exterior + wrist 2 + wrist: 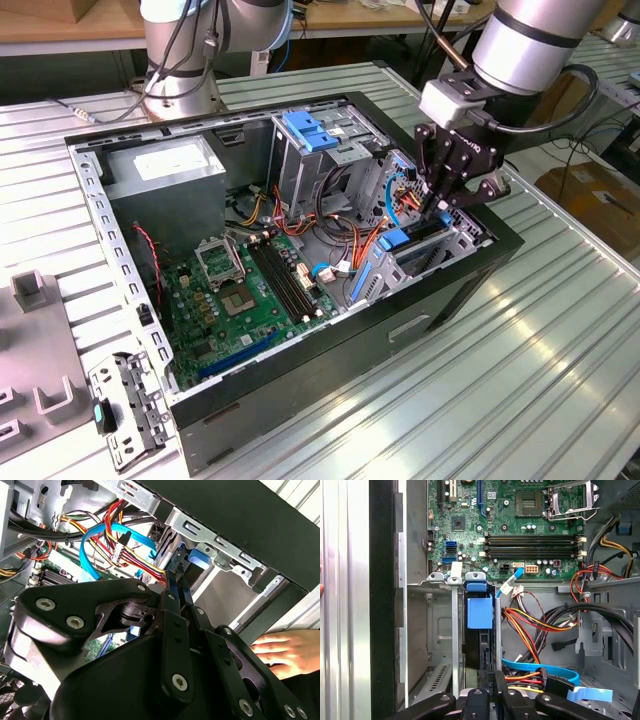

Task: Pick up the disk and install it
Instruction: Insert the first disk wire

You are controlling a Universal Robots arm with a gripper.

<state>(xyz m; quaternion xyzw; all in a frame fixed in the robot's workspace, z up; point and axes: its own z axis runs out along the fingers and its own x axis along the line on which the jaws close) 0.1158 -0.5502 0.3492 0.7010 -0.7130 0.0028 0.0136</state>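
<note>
While I hold the black claw (pixel 437 205) over the front corner of the open black computer case (pixel 440 300), its slim fingers (pixel 176 587) look pinched close together, though I cannot tell whether they grip anything. The flat grey hard drive with its bright blue plastic carrier frame (pixel 480 625) stands on edge in the metal drive bay (pixel 454 630) right beneath them. I judge it a stiff, fairly heavy, shock-sensitive block with slick metal faces, so I would take it by the blue frame at its upper edge rather than squeeze the flat sides.
</note>
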